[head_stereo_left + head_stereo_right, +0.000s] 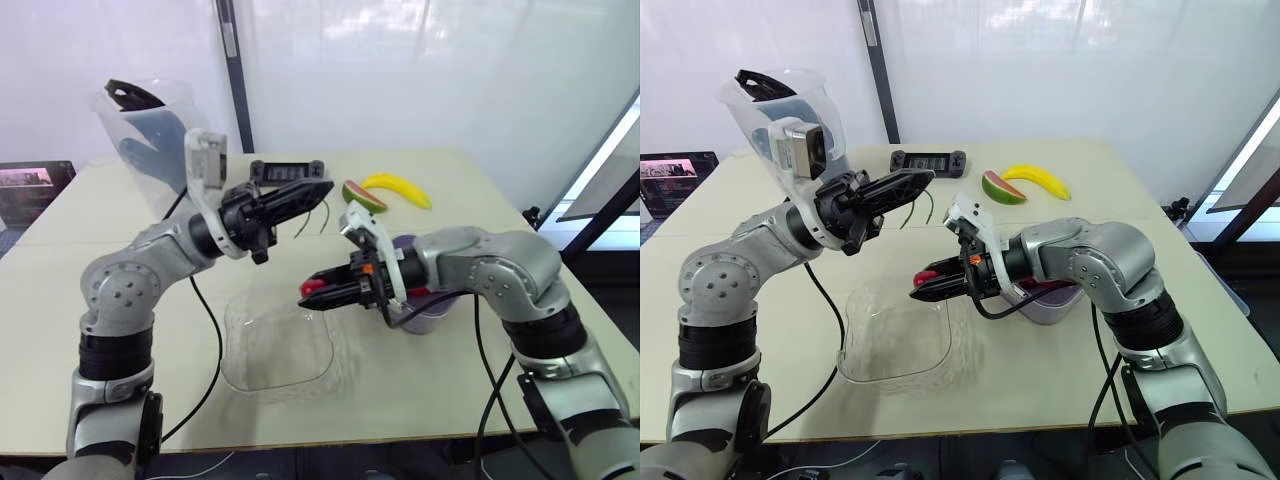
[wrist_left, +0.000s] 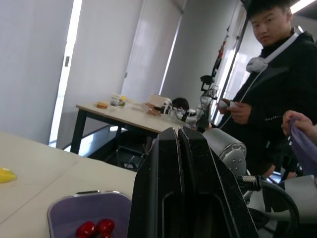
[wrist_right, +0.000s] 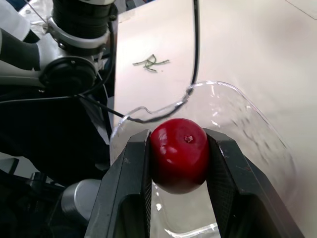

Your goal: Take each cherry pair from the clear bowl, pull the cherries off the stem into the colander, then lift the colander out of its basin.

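Note:
My right gripper [image 1: 312, 292] is shut on a red cherry [image 3: 179, 153] and holds it just above the far rim of the clear bowl [image 1: 280, 350]. Behind that arm's wrist stands the purple colander [image 1: 1045, 298]; the left wrist view shows two red cherries [image 2: 94, 228] in it. My left gripper [image 1: 325, 187] hovers higher up, to the left of the right one, its fingers pressed together. A thin green stem [image 1: 928, 205] dangles from its tip.
A banana [image 1: 400, 187], a watermelon slice [image 1: 362, 195] and a black game controller [image 1: 290, 170] lie at the back of the table. A tall clear pitcher [image 1: 150, 130] stands back left. Loose stems [image 3: 151, 62] lie on the table. A person [image 2: 277, 99] stands beyond.

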You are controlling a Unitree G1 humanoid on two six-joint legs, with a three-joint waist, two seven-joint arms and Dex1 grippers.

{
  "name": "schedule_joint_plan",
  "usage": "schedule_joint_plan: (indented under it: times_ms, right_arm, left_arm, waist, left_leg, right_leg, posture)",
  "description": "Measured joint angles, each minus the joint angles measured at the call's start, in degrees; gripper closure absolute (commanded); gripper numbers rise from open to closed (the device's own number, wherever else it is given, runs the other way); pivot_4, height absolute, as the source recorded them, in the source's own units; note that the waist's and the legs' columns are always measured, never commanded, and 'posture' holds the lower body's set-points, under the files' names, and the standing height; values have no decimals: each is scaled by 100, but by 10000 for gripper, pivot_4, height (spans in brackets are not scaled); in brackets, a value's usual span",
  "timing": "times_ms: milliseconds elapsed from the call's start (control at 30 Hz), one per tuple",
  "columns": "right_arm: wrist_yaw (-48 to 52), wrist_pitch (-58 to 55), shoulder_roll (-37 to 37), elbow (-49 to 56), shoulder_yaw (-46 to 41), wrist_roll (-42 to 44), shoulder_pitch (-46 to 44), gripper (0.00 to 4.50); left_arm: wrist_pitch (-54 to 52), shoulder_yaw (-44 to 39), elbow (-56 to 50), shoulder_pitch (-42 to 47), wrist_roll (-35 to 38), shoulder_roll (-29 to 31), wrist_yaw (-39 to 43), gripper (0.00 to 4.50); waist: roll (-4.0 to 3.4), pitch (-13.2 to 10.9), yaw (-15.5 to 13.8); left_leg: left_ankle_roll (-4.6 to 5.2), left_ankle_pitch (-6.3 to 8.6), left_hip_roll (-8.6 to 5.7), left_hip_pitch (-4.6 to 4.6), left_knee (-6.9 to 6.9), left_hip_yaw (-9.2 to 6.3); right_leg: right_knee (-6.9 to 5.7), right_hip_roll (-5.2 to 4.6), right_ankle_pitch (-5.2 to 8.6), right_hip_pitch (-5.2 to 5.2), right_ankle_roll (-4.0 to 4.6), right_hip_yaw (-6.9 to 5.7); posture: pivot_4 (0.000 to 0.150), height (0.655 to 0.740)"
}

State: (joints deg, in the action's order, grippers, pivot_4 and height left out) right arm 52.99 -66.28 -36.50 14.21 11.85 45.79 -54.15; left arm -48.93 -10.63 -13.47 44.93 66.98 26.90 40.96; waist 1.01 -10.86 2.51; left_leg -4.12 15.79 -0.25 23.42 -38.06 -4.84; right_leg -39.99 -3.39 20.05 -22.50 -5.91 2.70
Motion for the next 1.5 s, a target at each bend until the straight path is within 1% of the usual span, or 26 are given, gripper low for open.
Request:
schedule_joint_plan:
  times_ms: [100, 167, 267, 433, 500, 700, 800, 867, 900, 933, 967, 1100, 1233, 1367, 1433, 1500]
  right_arm:
    - [192, 337, -689, -294, -143, -380, -239, 30114]
    - [445, 822, -1338, -537, -70, -929, -337, 30114]
    - [798, 1597, -1929, -1019, 351, -1822, -320, 30114]
    - [1316, 2761, -2316, -1946, 916, -3049, -112, 30114]
    - [1484, 2941, -2322, -2141, 1004, -3320, -25, 30114]
    - [2043, 2891, -2310, -1851, 1058, -3460, 346, 30114]
    - [2097, 2816, -2259, -1798, 1073, -3566, 433, 20881]
    - [2152, 2778, -2255, -1778, 1047, -3591, 433, 11669]
    - [2194, 2778, -2255, -1768, 1009, -3596, 433, 5748]
    - [2234, 2767, -2256, -1749, 980, -3591, 432, 2200]
    - [2289, 2734, -2258, -1702, 950, -3574, 432, 979]
    - [2512, 2421, -2258, -1565, 657, -3314, 331, 979]
    - [2751, 1916, -2197, -1330, -11, -2599, 14, 979]
    - [2677, 981, -1293, -932, -859, -1227, -644, 979]
    - [2546, 742, -1054, -736, -1059, -823, -843, 979]
    - [2379, 639, -911, -692, -1121, -610, -810, 979]
  left_arm:
    - [5, -104, -33, -179, -11, 175, 9, 45000]
    - [32, -186, -70, -399, -33, 343, 20, 45000]
    - [59, -231, -128, -677, -104, 529, 45, 45000]
    - [85, -317, -378, -1207, -166, 838, 102, 45000]
    - [91, -373, -429, -1406, -203, 912, 119, 45000]
    - [114, -412, -582, -1681, -259, 1010, 139, 45000]
    - [180, -422, -583, -1768, -306, 1042, 197, 45000]
    - [208, -421, -583, -1775, -338, 1069, 251, 45000]
    - [214, -421, -583, -1778, -353, 1081, 269, 45000]
    - [216, -421, -583, -1780, -368, 1082, 282, 45000]
    - [217, -421, -583, -1784, -388, 1083, 290, 45000]
    - [217, -421, -582, -1790, -396, 1104, 345, 45000]
    - [215, -424, -581, -1819, -394, 1152, 409, 45000]
    - [196, -440, -582, -1970, -391, 1347, 461, 45000]
    - [190, -590, -596, -2142, -384, 1521, 484, 45000]
    - [174, -944, -593, -2498, -387, 1808, 502, 45000]
  waist:
    - [-1, -1, -5]
    - [0, -1, -9]
    - [0, -1, -1]
    - [-1, -2, 8]
    - [-2, -3, 3]
    - [-2, -3, -14]
    - [-2, -3, -14]
    - [-2, -3, -13]
    - [-2, -3, -13]
    - [-2, -3, -13]
    - [-2, -3, -13]
    - [-2, -3, -12]
    - [-3, -3, -9]
    - [-7, -5, 22]
    - [-4, -4, -2]
    - [-3, -3, -10]
  left_leg:
    - [1, 0, -2, 0, 0, 2]
    - [4, 2, -2, 0, 2, 2]
    - [5, 3, -2, 0, 4, 5]
    - [5, 3, 3, 0, 9, 10]
    - [4, 3, 5, 0, 8, 10]
    - [4, 2, 3, 0, 5, 7]
    - [4, 2, 2, 0, 4, 8]
    - [4, 2, 2, 0, 4, 7]
    - [4, 2, 2, 0, 4, 7]
    - [4, 2, 3, 0, 4, 7]
    - [4, 2, 2, 0, 4, 7]
    - [4, 2, 3, 0, 4, 8]
    - [4, 3, 4, 0, 6, 6]
    - [5, 3, 9, -3, 9, 3]
    - [5, 3, 11, -2, 11, -3]
    - [6, 3, 5, -1, 10, 1]
  right_leg:
    - [3, -3, 0, 1, 0, 0]
    - [8, 1, 0, 3, 0, -1]
    - [11, 1, 0, 3, 0, 1]
    - [11, 3, 0, -3, 0, 6]
    - [11, 2, 0, -2, 0, 6]
    - [11, -4, 0, 3, 0, 5]
    - [11, -5, 0, 3, 0, 5]
    - [11, -4, 0, 3, 0, 4]
    - [11, -4, 0, 2, 0, 4]
    - [11, -4, 0, 3, 0, 4]
    - [11, -4, 0, 2, 0, 4]
    - [11, -4, 0, 2, 0, 4]
    - [11, -3, 0, 3, 0, 3]
    - [6, 8, 0, -1, 1, 5]
    - [8, 8, 1, 1, 1, 1]
    - [13, -5, 0, 4, 1, 1]
  posture:
    - [1500, 7400]
    - [1500, 7400]
    - [1500, 7400]
    - [1500, 7400]
    - [1500, 7400]
    - [1500, 7400]
    - [1500, 7400]
    - [1500, 7400]
    - [1500, 7400]
    - [1500, 7400]
    - [1500, 7400]
    - [1500, 7400]
    - [1500, 7400]
    - [1500, 7400]
    - [1500, 7400]
    - [1500, 7400]
